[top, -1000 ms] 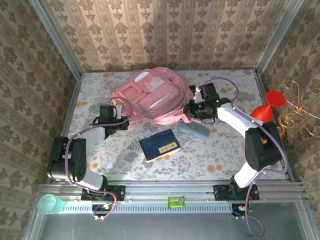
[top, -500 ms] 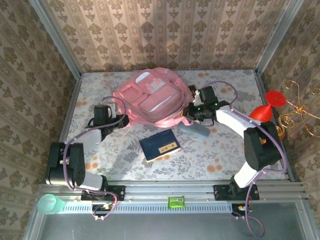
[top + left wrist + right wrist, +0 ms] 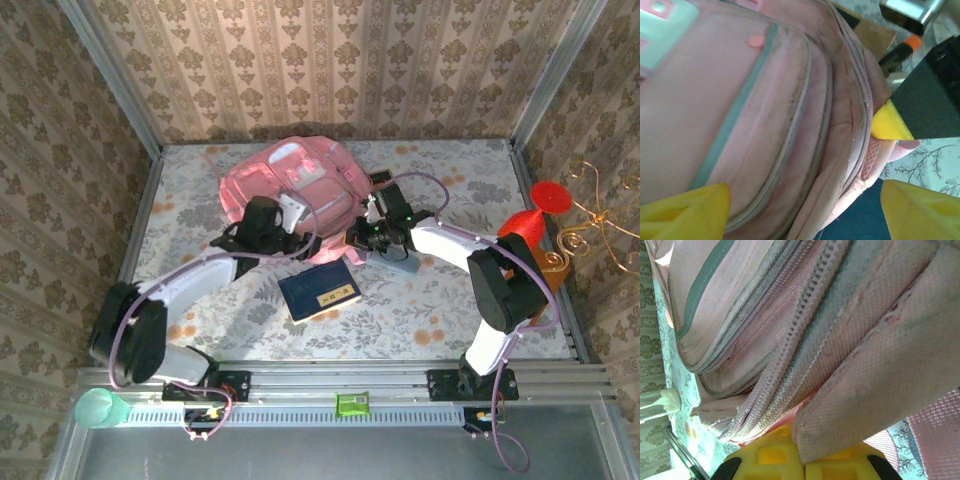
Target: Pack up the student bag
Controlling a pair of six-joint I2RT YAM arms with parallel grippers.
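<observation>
Pink student bag flat on the floral tabletop, far middle, front pockets up. Near right edge pinched by the right hand: yellow fingers pressed together on a fold of pink fabric close to the main zipper. Left hand spread wide just above the bag's near edge, yellow fingertips well apart with nothing between them, zipper seam and mesh side panel below. Dark blue notebook just in front of the bag, grey pouch beside the right hand, both outside the bag.

Likely soft and floppy in handling: woven cloth, padded panels, no sign of a stiff frame, so bound to sag and fold wherever lifted. Probably light while unfilled, and apt to slide across the tabletop rather than hold its place. Not fragile. Coarse weave, so little slipperiness, yet some risk of a thin fold creeping out of a pinch.

Best taken at seams, piping, the zipper edge or strap webbing: doubled cloth, a ridge to bite on. Nothing to grip on the flat pocket faces. Probably needs 2 holds for opening: 1 anchoring the rim, 1 drawing the zipper pull or spreading the mouth. Main compartment open or zipped: cannot tell.
</observation>
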